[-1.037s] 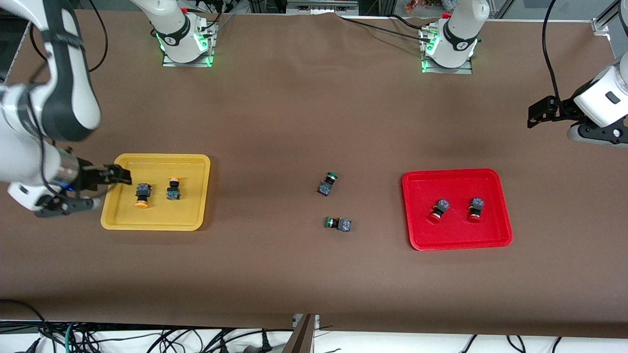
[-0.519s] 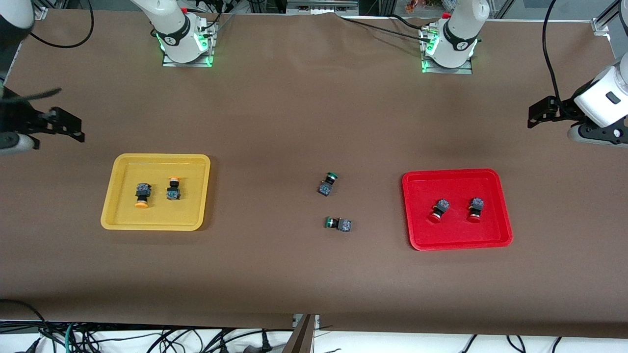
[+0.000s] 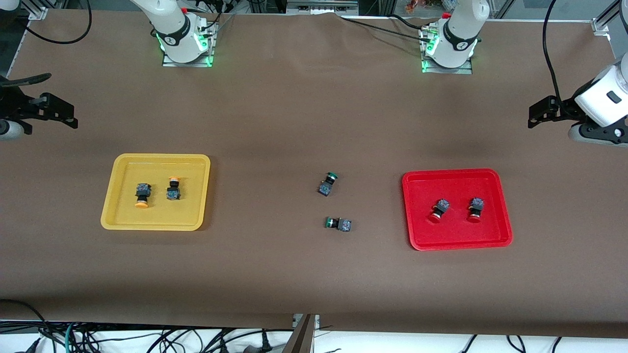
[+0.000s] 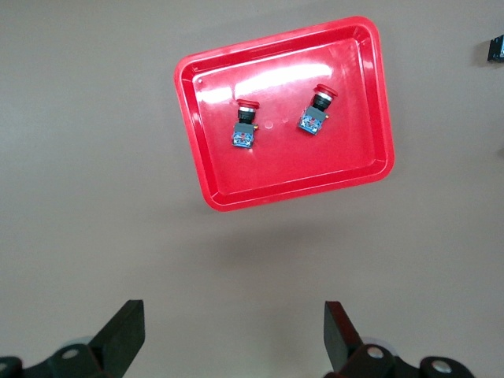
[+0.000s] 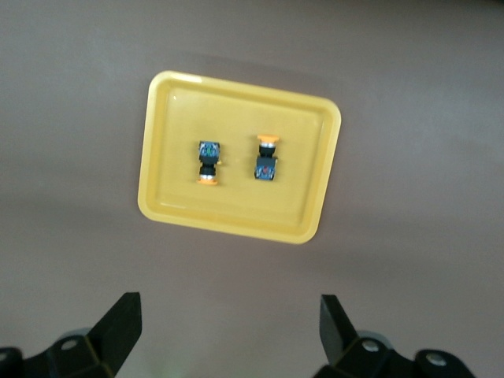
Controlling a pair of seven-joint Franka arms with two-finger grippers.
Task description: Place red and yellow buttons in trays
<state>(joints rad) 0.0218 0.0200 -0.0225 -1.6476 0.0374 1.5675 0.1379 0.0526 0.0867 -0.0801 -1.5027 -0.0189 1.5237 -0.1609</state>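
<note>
Two yellow buttons [image 3: 142, 194] are lying in the yellow tray [image 3: 114, 196] and two red buttons [image 3: 439, 210] in the red tray [image 3: 505, 215], while two green buttons [image 3: 327, 184] are sitting on the table [image 3: 294, 122] between the trays. The right gripper [image 3: 59, 113] is hanging wide open and empty over the table's right-arm end, well apart from the yellow tray, and the left gripper [image 3: 539, 115] is hanging likewise open over the left-arm end, well apart from the red tray. Both arms are running off the front view's edges, and any lettering on the buttons seems too small to read.
</note>
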